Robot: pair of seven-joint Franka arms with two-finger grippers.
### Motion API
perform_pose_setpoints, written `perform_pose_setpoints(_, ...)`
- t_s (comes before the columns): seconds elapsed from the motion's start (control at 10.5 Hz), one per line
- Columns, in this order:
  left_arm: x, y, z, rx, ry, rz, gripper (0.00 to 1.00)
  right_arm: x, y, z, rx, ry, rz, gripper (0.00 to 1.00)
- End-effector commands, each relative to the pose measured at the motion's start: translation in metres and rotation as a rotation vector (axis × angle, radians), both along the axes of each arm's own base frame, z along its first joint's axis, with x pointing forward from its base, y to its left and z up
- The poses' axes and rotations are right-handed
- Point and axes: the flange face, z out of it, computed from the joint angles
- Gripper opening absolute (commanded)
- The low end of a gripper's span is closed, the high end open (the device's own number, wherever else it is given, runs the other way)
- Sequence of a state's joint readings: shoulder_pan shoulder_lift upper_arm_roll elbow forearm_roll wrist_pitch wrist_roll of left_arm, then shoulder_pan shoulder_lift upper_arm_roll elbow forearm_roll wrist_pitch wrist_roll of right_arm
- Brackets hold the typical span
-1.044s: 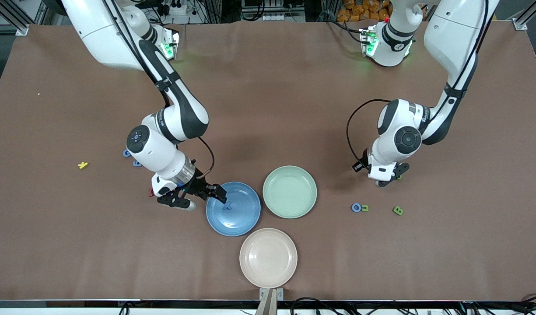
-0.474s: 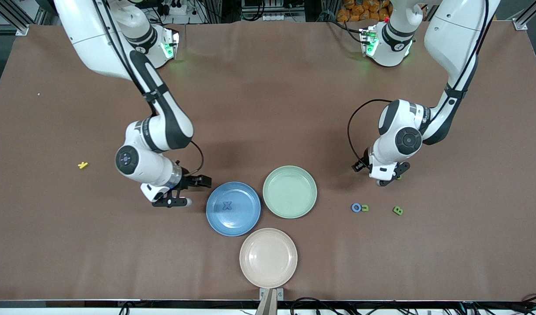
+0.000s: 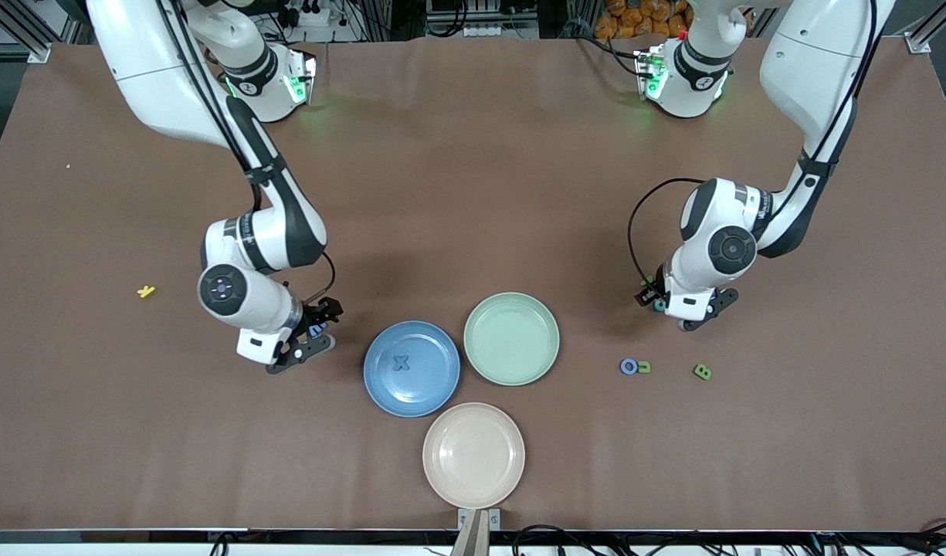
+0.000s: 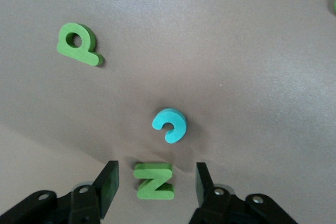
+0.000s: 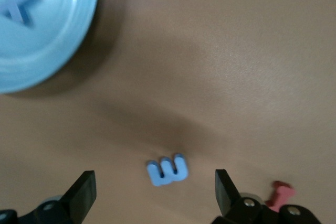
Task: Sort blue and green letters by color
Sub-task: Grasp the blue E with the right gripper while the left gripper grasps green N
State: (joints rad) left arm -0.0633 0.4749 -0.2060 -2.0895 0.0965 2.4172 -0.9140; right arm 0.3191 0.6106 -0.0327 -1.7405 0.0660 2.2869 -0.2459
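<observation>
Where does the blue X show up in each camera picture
Front view: the blue X lies in the blue plate, beside the green plate.
Right wrist view: the X sits at the picture's edge, partly cut off, inside the blue plate.
Left wrist view: not in it.
Shared landmark: the blue plate, seen in the front and right wrist views.

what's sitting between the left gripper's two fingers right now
A green letter N lies flat on the table between the open fingers of the left gripper, not yet gripped. The left wrist view shows it.
</observation>
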Motion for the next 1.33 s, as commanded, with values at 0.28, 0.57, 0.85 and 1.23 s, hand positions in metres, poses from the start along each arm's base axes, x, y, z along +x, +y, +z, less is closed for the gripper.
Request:
perform_pose_setpoints(0.28,-0.005,-0.005,-0.010,0.001,-0.020,-0.009,0.67,-0.038,0.006,-0.057,-0.031,-0.097,0.175,1.00)
perform_pose_setpoints(0.57,-0.008,-0.007,-0.014,0.000,-0.017,-0.014,0.60,-0.034,-0.005,-0.055,-0.026,-0.095,0.224,1.00)
perform_pose_setpoints(0.85,-0.009,-0.006,-0.014,0.001,-0.016,-0.013,0.48,-0.030,-0.015,-0.054,-0.021,-0.095,0.237,1.00)
perform_pose_setpoints(1.23,-0.002,-0.030,-0.004,-0.009,-0.044,-0.044,0.00,-0.031,-0.013,-0.050,-0.010,-0.071,0.247,1.00)
